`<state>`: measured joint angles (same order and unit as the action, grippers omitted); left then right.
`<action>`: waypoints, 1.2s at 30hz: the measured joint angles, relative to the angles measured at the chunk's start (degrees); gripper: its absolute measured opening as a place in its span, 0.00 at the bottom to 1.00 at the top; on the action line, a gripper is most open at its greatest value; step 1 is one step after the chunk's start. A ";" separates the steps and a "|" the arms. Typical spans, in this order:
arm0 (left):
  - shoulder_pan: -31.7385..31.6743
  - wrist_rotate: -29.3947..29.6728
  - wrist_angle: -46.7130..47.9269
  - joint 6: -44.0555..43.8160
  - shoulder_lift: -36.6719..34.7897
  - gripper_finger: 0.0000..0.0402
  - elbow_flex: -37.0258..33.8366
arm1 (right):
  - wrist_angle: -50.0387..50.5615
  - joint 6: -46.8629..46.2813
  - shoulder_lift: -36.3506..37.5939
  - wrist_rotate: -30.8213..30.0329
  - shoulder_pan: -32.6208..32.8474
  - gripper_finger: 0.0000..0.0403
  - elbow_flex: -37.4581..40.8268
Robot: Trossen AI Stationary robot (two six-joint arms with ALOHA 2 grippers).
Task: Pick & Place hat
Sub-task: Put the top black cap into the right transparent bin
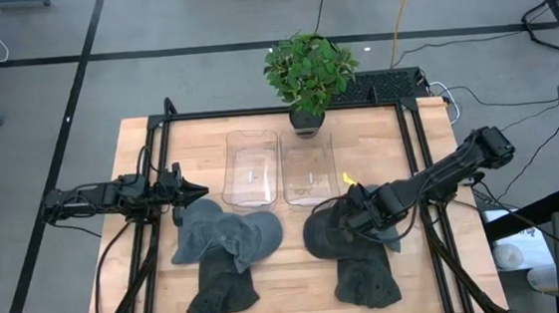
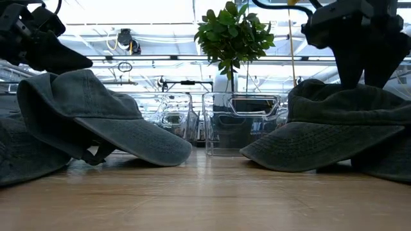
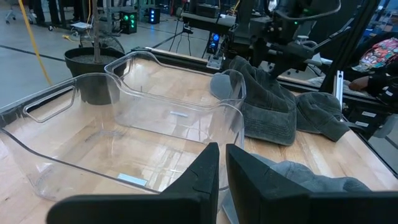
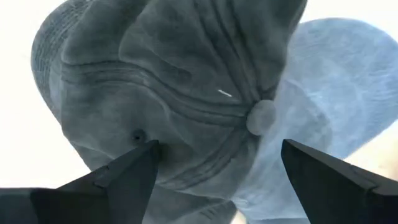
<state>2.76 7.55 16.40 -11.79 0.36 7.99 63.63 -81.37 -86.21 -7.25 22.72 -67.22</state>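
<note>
Two end effectors: right end effector (image 4: 217, 165) released over grey cap (image 4: 186, 87), left end effector (image 3: 222, 171) clenched nr clear bins (image 3: 124, 130).

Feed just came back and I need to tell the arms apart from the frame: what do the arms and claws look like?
Both arms are dark, nearly black, built of slim jointed links with bulkier housings at the joints and black cables alongside. The left claw ends in two flat, tapering black fingers. The right claw has the same wedge-shaped black fingers. No markings or colour accents show on either, save a small bit of yellow on the right claw.

no readable text, brands or numbers on anything in view, just small labels on the clear bins
</note>
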 joint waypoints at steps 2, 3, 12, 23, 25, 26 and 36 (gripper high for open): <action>-0.01 0.00 0.00 0.00 0.00 0.09 0.00 | -1.35 0.02 0.00 0.00 0.00 0.81 0.67; 0.00 0.00 0.00 0.00 0.00 0.09 0.00 | -2.37 0.36 0.00 0.01 -0.03 0.81 0.83; -0.01 -0.01 0.01 0.00 -0.01 0.09 0.00 | -6.44 1.38 0.00 1.60 -0.52 0.63 0.89; -0.02 -0.02 0.02 0.00 0.00 0.09 0.00 | -6.44 2.71 0.00 3.02 -0.55 0.26 0.91; -0.02 -0.01 0.02 0.00 0.00 0.09 0.00 | -6.44 2.77 0.00 3.02 -0.55 0.18 0.91; -0.02 -0.02 0.02 0.00 0.00 0.09 0.00 | -6.44 2.89 0.00 2.99 -0.55 0.14 0.91; 0.00 -0.02 0.02 0.00 0.00 0.09 0.00 | -6.68 4.69 0.00 3.02 -0.50 0.01 0.91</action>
<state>2.76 7.53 16.43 -11.79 0.36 7.99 56.95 -76.68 -86.21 -4.23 22.22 -66.30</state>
